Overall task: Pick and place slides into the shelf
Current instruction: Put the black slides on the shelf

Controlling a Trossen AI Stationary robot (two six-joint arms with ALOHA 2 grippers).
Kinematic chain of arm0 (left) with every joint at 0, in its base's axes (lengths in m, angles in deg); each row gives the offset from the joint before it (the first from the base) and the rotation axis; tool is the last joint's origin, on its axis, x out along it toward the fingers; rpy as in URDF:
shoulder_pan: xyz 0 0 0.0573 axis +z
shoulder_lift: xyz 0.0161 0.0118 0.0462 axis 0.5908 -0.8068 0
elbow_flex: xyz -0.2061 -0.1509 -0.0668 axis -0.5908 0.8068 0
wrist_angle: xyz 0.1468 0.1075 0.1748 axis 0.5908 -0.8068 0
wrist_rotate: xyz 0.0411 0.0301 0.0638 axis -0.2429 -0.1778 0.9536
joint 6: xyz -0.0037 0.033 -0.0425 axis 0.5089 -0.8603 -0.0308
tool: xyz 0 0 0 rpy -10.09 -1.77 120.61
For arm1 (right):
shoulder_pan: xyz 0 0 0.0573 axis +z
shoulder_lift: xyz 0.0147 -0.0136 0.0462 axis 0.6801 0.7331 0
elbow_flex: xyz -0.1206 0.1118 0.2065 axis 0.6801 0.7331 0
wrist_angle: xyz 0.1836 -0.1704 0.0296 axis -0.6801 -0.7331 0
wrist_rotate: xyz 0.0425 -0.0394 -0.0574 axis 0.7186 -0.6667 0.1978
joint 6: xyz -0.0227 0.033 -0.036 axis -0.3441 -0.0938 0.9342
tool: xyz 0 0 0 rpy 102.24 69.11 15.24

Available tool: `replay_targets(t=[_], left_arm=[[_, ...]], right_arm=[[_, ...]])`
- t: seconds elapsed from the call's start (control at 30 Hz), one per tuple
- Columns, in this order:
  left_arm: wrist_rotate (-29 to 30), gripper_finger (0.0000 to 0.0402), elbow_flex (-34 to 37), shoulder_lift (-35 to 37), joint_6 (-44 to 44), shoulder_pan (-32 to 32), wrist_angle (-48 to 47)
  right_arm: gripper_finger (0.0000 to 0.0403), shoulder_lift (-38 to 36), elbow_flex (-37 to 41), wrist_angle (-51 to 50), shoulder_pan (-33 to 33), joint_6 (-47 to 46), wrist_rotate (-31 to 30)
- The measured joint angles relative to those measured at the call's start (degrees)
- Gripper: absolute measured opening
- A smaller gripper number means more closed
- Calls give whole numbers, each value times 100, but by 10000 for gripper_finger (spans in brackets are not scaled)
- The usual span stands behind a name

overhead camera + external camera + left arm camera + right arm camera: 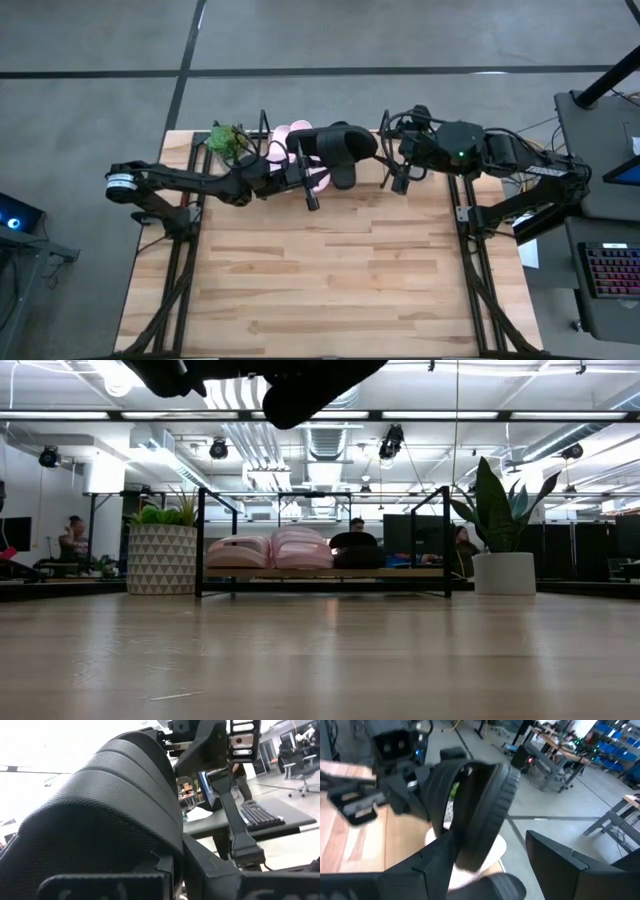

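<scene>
Two pink slides (pixel 270 550) and one black slide (pixel 353 552) are sitting in the shelf (pixel 322 572), while the left gripper (pixel 300 172) is clamping the last black slide (pixel 335 146) in the air above it. Beside it, the right gripper (pixel 393 170) is standing partly open, holding nothing. Judging by this, the final placement is under way, calling for lowering that slide into the free space at the shelf's right.

Low view: black open-toe slide sandal (pixel 300 390) aloft, cut off by top edge. High view: low black wire shelf (pixel 262 128) largely covered by arms; left tool (pixel 308 192) tips indistinct.
</scene>
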State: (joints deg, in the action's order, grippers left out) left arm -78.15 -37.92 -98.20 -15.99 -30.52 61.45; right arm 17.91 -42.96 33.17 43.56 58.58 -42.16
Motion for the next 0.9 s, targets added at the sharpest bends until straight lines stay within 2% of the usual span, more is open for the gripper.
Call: replay_targets(t=[0.2, 0.33, 0.47, 0.6, 0.77, 0.9], left_arm=[[-198, 0, -73, -315, -153, -9, 384], [-248, 0, -183, -470, -159, -7, 463], [-256, 0, -217, -495, -265, -7, 451], [-376, 0, -177, -489, -322, -7, 413], [-535, 7, -179, -482, -316, -4, 412], [-712, 46, -170, -479, -536, -2, 409]], right_arm=[[228, 72, 0, 281, -34, -42, -89], [201, 125, 0, 268, -74, -44, -103], [138, 192, 0, 147, -85, -111, -104], [39, 201, -4, -33, -114, -89, -118], [32, 169, -27, -135, -193, -159, -57], [32, 123, -52, -219, -300, -219, -20]])
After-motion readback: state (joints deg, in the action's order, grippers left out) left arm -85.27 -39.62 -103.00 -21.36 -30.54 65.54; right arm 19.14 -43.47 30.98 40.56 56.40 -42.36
